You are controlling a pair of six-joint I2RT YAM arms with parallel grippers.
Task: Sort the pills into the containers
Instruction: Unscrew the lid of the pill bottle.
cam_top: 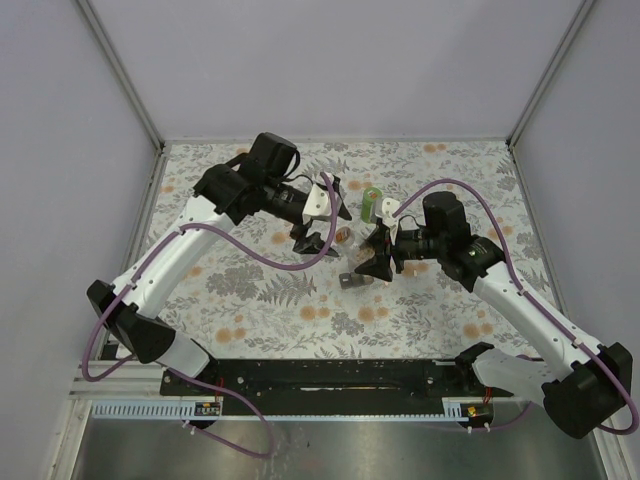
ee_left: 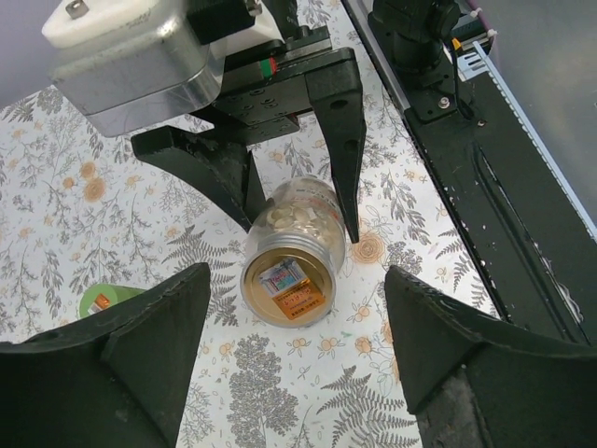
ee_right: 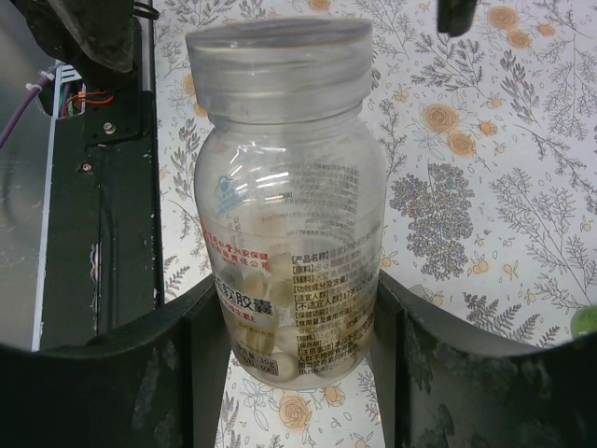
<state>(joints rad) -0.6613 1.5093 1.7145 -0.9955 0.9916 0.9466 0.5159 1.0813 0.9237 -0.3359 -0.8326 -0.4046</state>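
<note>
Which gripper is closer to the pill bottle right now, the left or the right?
Right. The right gripper grips the pill bottle by its body. The left gripper is open at its cap end, fingers either side, not touching.

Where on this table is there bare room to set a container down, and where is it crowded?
Bare mat: the wide strip just beyond the black rail, and the far right corner beyond the right arm. Crowded: the centre, where the open left gripper, the right gripper holding the pill bottle and the green container sit close together.
</note>
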